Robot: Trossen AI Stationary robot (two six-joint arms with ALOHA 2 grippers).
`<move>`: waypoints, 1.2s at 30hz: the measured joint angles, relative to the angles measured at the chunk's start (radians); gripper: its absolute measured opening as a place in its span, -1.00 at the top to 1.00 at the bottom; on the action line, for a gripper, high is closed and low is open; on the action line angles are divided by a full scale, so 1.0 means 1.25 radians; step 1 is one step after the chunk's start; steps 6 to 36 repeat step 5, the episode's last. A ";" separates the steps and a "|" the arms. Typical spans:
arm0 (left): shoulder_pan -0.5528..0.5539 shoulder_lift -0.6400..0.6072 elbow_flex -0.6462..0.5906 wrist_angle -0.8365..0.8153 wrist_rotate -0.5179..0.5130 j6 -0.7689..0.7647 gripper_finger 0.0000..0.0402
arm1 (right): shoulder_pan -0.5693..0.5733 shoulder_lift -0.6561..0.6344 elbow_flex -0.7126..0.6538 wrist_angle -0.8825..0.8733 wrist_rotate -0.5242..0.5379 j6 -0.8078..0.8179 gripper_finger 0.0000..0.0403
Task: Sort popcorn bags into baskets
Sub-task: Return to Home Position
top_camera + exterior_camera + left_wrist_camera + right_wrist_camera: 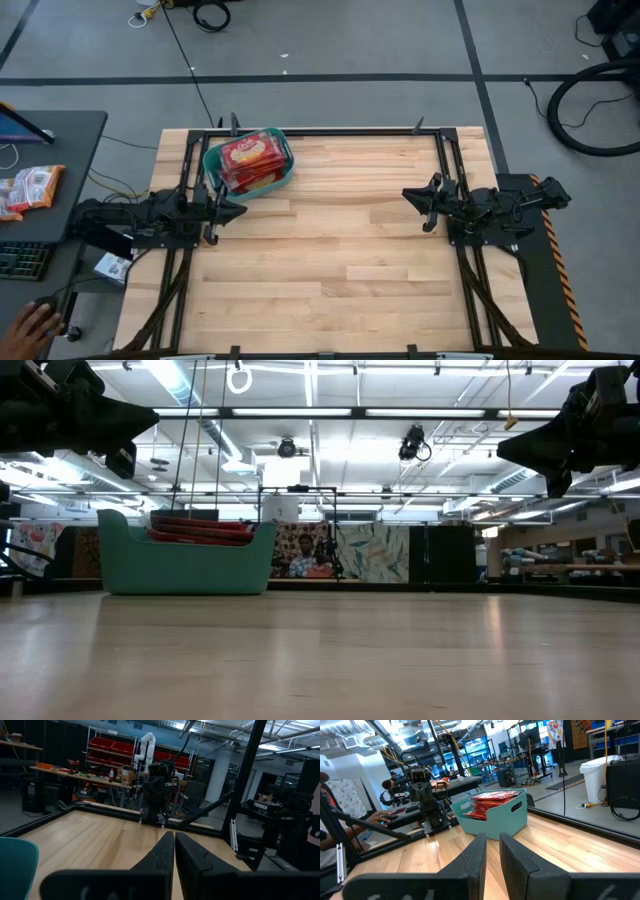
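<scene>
A teal basket [248, 160] stands on its base at the table's far left and shows in the low view [185, 565] and the right wrist view [495, 817]. Several red popcorn bags [245, 157] lie stacked in it, reaching above its rim [200, 528]. My left gripper [240, 208] hovers level just near of the basket, shut with nothing between its fingers [174, 836]. My right gripper [408, 196] hovers at the table's right side, pointing toward the left, its fingers a narrow gap apart [491, 839] with nothing between them.
Orange-and-white packets [30, 188] lie on a dark side table left of the wooden table, beside a keyboard [22, 260]. A person's hand [35, 325] rests at the near left. A black frame [330, 131] runs around the table. Bare wood [340, 260] fills the middle and near part.
</scene>
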 joint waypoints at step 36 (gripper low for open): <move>0.000 0.000 0.000 0.000 0.000 0.000 0.90 | 0.000 0.000 0.000 0.000 0.000 0.000 0.71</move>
